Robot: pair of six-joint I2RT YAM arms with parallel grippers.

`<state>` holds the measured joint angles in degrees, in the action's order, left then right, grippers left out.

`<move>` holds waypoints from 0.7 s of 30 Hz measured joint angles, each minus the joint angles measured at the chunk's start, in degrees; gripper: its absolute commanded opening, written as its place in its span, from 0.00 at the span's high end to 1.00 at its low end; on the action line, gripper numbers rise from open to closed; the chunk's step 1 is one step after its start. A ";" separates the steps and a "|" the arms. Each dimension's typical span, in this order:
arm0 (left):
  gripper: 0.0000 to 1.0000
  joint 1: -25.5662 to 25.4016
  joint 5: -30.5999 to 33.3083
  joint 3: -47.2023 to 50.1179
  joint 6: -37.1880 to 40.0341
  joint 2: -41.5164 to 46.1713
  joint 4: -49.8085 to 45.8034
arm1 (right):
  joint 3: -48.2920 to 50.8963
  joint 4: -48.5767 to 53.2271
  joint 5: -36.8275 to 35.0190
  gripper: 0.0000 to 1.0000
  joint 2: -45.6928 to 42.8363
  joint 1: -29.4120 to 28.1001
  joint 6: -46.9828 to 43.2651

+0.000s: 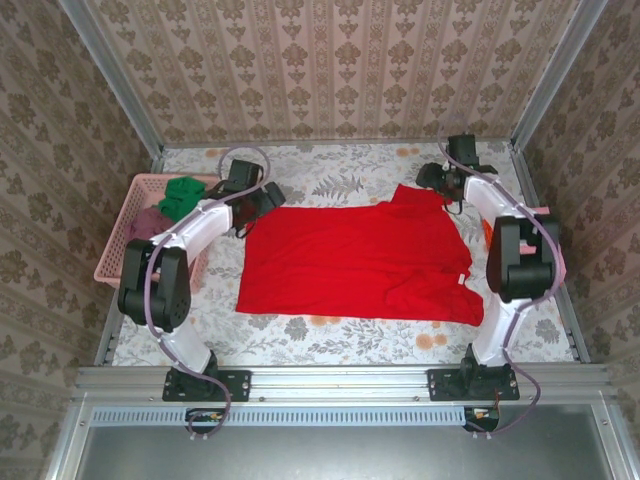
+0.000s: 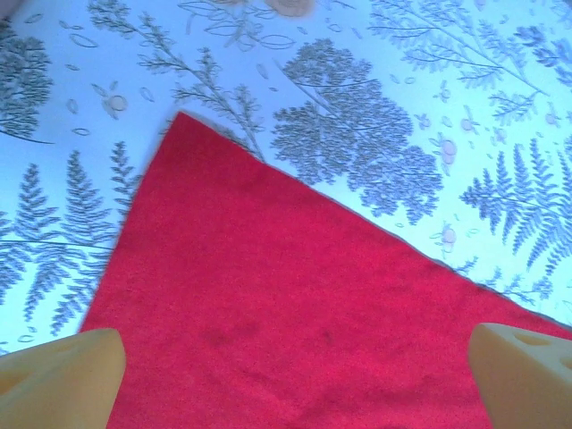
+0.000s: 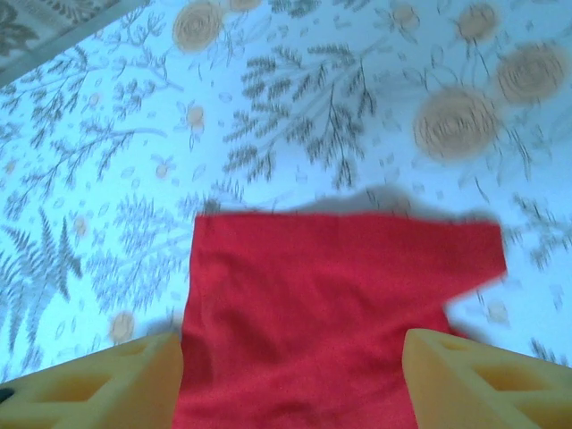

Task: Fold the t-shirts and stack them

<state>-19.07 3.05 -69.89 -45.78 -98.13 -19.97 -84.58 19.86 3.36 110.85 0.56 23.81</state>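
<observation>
Left tool (image 1: 263,196) wide, nothing between its fingers (image 2: 63,375), hovering over the far-left corner of the red t-shirt (image 1: 360,262); the left wrist view shows that corner flat, with bare fern-print table (image 1: 330,178) beyond it; right tool (image 1: 436,178) stands apart over the far-right sleeve; the right wrist view shows the sleeve rumpled, and I cannot tell if cloth touches the pads; shirt spread mid-table, a free strip along the near edge; pink basket (image 1: 112,240) at the left edge holds a green t-shirt (image 1: 182,195) and a maroon t-shirt (image 1: 148,222).
</observation>
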 measured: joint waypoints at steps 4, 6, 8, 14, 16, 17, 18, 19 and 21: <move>0.00 1.18 0.02 0.31 0.83 0.00 -0.68 | -6.84 0.94 -0.37 0.40 7.43 -1.18 -0.31; 0.00 1.22 0.00 0.83 0.85 0.07 -0.68 | -9.35 1.90 -0.42 0.42 10.23 -2.43 -0.28; 0.00 1.22 -0.02 1.42 0.83 0.07 -0.90 | -11.93 2.75 -0.39 0.43 13.03 -3.91 -0.26; 0.00 1.16 -0.22 3.02 0.83 0.07 -1.11 | -17.66 4.46 0.50 0.42 19.71 -7.04 1.09; 0.00 1.16 -0.22 3.08 0.83 0.07 -1.09 | -19.28 4.92 1.38 0.39 21.53 -7.21 2.27; 0.00 1.16 -0.24 3.08 0.83 0.07 -1.07 | -20.09 5.05 1.62 0.38 22.36 -7.19 2.95; 0.00 1.16 -0.24 3.08 0.83 0.07 -1.07 | -21.05 5.07 1.92 0.37 23.10 -7.13 3.54; 0.00 1.16 -0.24 3.08 0.83 0.07 -1.05 | -22.12 5.09 2.60 0.36 23.52 -7.08 4.20; 0.00 1.16 -0.31 3.08 0.83 0.07 -1.03 | -24.59 5.16 3.54 0.36 24.81 -7.08 5.18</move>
<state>-17.91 2.74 -66.81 -44.95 -98.06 -20.99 -109.16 25.02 6.90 135.66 -6.52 28.99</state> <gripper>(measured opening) 0.997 0.637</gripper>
